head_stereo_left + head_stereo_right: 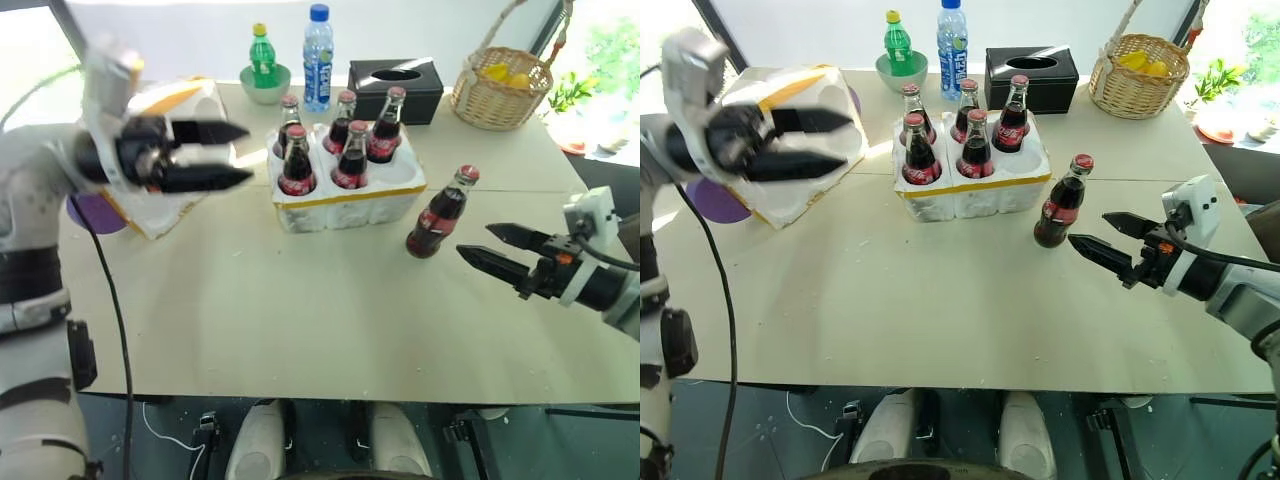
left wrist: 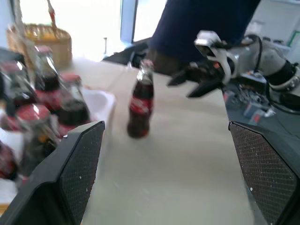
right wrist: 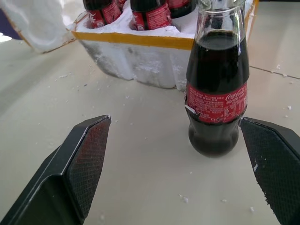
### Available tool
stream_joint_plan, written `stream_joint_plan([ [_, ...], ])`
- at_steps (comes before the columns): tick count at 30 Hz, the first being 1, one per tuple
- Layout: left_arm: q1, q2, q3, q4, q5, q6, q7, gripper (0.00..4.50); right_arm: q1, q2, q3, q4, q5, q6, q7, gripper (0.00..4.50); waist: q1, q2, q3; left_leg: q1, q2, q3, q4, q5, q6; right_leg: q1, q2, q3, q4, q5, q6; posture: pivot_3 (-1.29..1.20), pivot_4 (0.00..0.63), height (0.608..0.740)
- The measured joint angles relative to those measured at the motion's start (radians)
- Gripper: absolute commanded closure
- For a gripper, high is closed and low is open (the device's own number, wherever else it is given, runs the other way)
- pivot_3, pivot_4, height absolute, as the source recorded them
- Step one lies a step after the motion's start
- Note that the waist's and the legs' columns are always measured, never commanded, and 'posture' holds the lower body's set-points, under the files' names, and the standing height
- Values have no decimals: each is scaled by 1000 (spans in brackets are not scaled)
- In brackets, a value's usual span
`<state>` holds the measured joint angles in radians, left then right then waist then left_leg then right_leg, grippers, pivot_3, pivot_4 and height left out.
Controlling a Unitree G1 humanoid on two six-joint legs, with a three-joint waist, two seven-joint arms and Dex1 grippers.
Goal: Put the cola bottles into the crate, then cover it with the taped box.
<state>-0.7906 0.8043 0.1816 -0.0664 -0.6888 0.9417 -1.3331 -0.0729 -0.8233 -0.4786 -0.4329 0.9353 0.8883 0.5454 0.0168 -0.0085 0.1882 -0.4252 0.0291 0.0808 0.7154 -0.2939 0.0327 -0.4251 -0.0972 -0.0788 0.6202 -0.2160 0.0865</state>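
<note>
Beside the crate (image 1: pixel 345 205) — one cola bottle (image 1: pixel 437 217), bare tabletop (image 1: pixel 300 320) around; both end effectors released.

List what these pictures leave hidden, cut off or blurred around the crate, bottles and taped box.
- Taped box: the left tool covers its middle in both eye views, so its label and hollows can't be read.
- Crate: its filled wells are masked by bottles.
- Left wrist view: crated bottles are blurred.
- Right wrist view: the loose bottle loses its cap to the edge.
</note>
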Motion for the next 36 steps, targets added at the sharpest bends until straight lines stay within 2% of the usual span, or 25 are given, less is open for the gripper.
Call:
stream_joint_plan([
  [7, 103, -45, -66, -152, 15, -55, 131, 68, -105, 185, 161, 133, -181, -103, -135, 0, -4, 1, 0, 0, -1, 1, 0, 3, -5, -4, 0, 1, 6, 1, 2, 0, 150, 740],
  [15, 103, -52, -83, -155, 8, -78, 195, 68, -270, 276, 269, 307, -288, -191, -110, 0, -6, 1, 0, 0, -1, 2, -1, 0, -1, -5, 1, 2, 8, 0, 2, 0, 150, 740],
  [18, 102, -46, -83, -154, 9, -95, 204, 0, -323, 309, 313, 386, -334, -222, -97, 806, -6, 1, 0, 0, -1, 2, -1, 1, -1, -5, 1, 2, 8, 0, 1, 0, 150, 740],
  [20, 102, -41, -83, -151, 8, -98, 215, 0, -333, 305, 312, 402, -354, -236, -88, 1649, -4, 1, 1, 0, -1, 2, -1, 1, -2, -5, 1, 2, 8, 0, 2, 0, 150, 740],
  [26, 106, -18, -66, -149, 1, -103, 245, 0, -364, 239, 295, 369, -308, -149, -29, 1668, -6, 4, 2, -1, -1, 3, -1, 3, -4, -7, 1, 3, 8, 0, 2, 0, 150, 740],
  [31, 115, -19, -48, -146, 1, -114, 268, 0, -635, 204, 286, 367, -253, -102, 21, 1668, -20, 6, 4, -1, 0, 6, -2, 1, -2, -11, 4, 9, 10, 0, 1, 0, 150, 740],
  [34, 116, -20, -48, -142, 1, -126, 273, 0, -751, 240, 309, 410, -278, -143, 23, 1668, -25, 6, 4, -1, 0, 6, -3, 3, -5, -11, 5, 9, 10, 0, 1, 0, 150, 740],
  [36, 116, -23, -48, -134, 2, -132, 277, 0, -811, 298, 367, 516, -356, -200, 10, 1668, -30, 5, 3, -1, 0, 8, -3, 3, -5, -11, 5, 10, 10, 0, 1, 0, 150, 740],
])
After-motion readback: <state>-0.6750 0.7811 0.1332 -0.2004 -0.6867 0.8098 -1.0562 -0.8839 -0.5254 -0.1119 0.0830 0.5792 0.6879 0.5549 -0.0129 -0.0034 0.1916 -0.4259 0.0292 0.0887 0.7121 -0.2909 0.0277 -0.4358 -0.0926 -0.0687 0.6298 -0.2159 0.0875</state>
